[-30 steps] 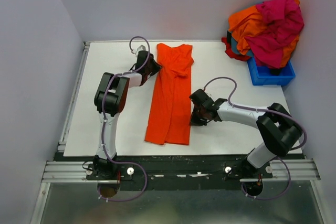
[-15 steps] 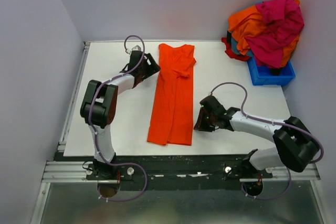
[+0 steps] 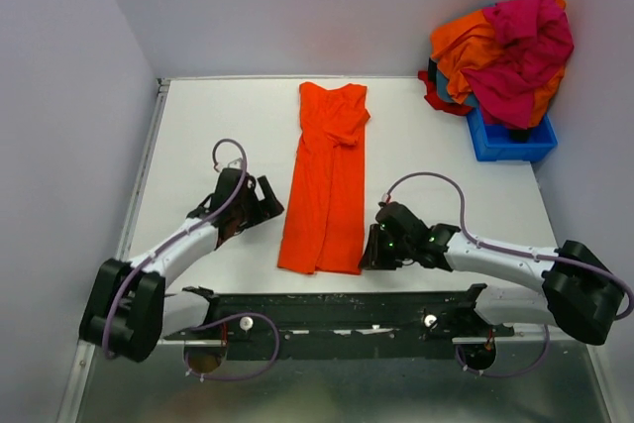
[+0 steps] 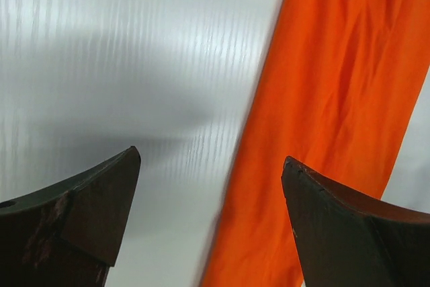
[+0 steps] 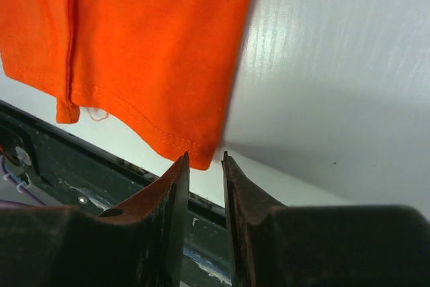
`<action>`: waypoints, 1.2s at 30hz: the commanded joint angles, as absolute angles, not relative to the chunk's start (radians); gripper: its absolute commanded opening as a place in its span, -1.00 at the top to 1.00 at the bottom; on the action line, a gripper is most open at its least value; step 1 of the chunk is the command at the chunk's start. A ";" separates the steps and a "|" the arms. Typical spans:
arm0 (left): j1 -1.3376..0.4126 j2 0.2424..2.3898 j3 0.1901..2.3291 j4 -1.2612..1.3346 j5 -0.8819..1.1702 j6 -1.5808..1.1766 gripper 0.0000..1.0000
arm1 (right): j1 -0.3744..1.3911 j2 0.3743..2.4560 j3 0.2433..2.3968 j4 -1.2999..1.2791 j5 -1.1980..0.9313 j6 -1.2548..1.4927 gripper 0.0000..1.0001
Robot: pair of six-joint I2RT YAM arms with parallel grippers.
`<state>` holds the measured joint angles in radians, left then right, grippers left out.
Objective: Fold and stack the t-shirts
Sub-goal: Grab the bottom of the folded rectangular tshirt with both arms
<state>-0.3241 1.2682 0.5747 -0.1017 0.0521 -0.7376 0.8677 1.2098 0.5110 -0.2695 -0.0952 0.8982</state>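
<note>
On the white surface (image 3: 198, 136) an orange t-shirt (image 3: 325, 185), soft, limp and probably light, is lying folded lengthwise, best pinched at its hem corners, the left tool (image 3: 265, 207) being held wide, the right tool (image 3: 370, 248) nearly closed.

Left gripper (image 3: 265, 207) has swung from the far end of the orange shirt (image 3: 327, 180), beside its collar, down to the near half, now just left of the shirt's long edge, jaws wide apart; right gripper (image 3: 371, 248) has slid nearer the front, from mid-shirt to the right hem corner, jaws almost closed; both arms now stretched low.
</note>
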 commanded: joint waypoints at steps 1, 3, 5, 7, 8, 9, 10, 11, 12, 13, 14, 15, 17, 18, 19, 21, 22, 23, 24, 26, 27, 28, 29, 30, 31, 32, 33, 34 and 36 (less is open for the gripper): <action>-0.345 1.045 0.453 -0.202 0.032 -0.772 -0.97 | 0.885 1.233 0.500 -0.235 -0.106 0.946 0.32; -0.351 0.961 0.404 -0.218 0.052 -0.794 -0.90 | 0.890 1.268 0.506 -0.235 -0.095 0.953 0.34; -0.356 0.885 0.368 -0.250 0.069 -0.808 -0.80 | 0.896 1.305 0.511 -0.223 -0.098 0.962 0.35; -0.367 0.815 0.333 -0.270 0.083 -0.834 -0.73 | 0.902 1.341 0.512 -0.196 -0.109 0.969 0.37; -0.376 0.789 0.313 -0.265 0.090 -0.853 -0.70 | 0.905 1.357 0.517 -0.199 -0.107 0.971 0.39; -0.380 0.766 0.299 -0.259 0.100 -0.864 -0.66 | 0.905 1.373 0.523 -0.207 -0.106 0.974 0.45; -0.385 0.750 0.287 -0.261 0.101 -0.873 -0.64 | 0.907 1.382 0.526 -0.222 -0.100 0.977 0.54; -0.387 0.741 0.279 -0.262 0.101 -0.877 -0.63 | 0.908 1.388 0.528 -0.227 -0.100 0.979 0.68; -0.391 0.739 0.276 -0.267 0.103 -0.877 -0.61 | 0.907 1.385 0.525 -0.232 -0.100 0.980 0.80; -0.400 0.741 0.272 -0.271 0.104 -0.882 -0.61 | 0.907 1.375 0.519 -0.241 -0.098 0.982 0.92; -0.409 0.749 0.270 -0.268 0.110 -0.888 -0.61 | 0.910 1.358 0.509 -0.255 -0.089 0.989 0.99; -0.422 0.758 0.268 -0.268 0.118 -0.894 -0.59 | 0.907 1.338 0.502 -0.273 -0.075 0.992 0.99; -0.448 0.784 0.268 -0.271 0.133 -0.903 -0.56 | 0.908 1.290 0.489 -0.311 -0.049 0.996 0.99; -0.462 0.796 0.268 -0.276 0.133 -0.910 -0.54 | 0.907 1.270 0.488 -0.333 -0.037 0.994 0.99; -0.474 0.805 0.267 -0.284 0.135 -0.914 -0.51 | 0.907 1.250 0.486 -0.348 -0.026 0.993 0.99; -0.501 0.813 0.264 -0.296 0.135 -0.926 -0.46 | 0.907 1.224 0.486 -0.376 -0.009 0.986 0.99; -0.515 0.816 0.261 -0.295 0.135 -0.933 -0.40 | 0.907 1.218 0.483 -0.379 -0.008 0.983 0.99; -0.531 0.819 0.258 -0.293 0.135 -0.939 -0.33 | 0.907 1.215 0.482 -0.377 -0.009 0.980 0.99; -0.541 0.825 0.256 -0.299 0.130 -0.942 -0.27 | 0.907 1.218 0.483 -0.377 -0.008 0.980 0.99; -0.558 0.842 0.258 -0.308 0.124 -0.945 -0.15 | 0.907 1.235 0.488 -0.370 -0.014 0.977 0.99; -0.566 0.850 0.258 -0.307 0.132 -0.949 -0.15 | 0.908 1.244 0.489 -0.367 -0.018 0.976 0.99; -0.577 0.856 0.256 -0.302 0.144 -0.957 -0.16 | 0.908 1.253 0.492 -0.361 -0.020 0.974 0.99; -0.586 0.864 0.256 -0.293 0.153 -0.966 -0.17 | 0.908 1.262 0.495 -0.360 -0.021 0.973 0.99; -0.598 0.871 0.258 -0.290 0.161 -0.974 -0.18 | 0.907 1.272 0.500 -0.357 -0.023 0.970 0.99; -0.609 0.876 0.261 -0.290 0.160 -0.982 -0.18 | 0.907 1.278 0.503 -0.356 -0.025 0.968 0.99; -0.621 0.887 0.265 -0.291 0.153 -0.986 -0.19 | 0.907 1.284 0.503 -0.348 -0.025 0.968 0.99; -0.630 0.893 0.270 -0.296 0.150 -0.988 -0.19 | 0.908 1.287 0.502 -0.345 -0.025 0.969 0.99; -0.635 0.899 0.273 -0.299 0.147 -0.989 -0.18 | 0.907 1.290 0.502 -0.338 -0.026 0.971 0.99; -0.649 0.905 0.276 -0.301 0.135 -0.997 -0.17 | 0.907 1.298 0.508 -0.331 -0.031 0.971 0.99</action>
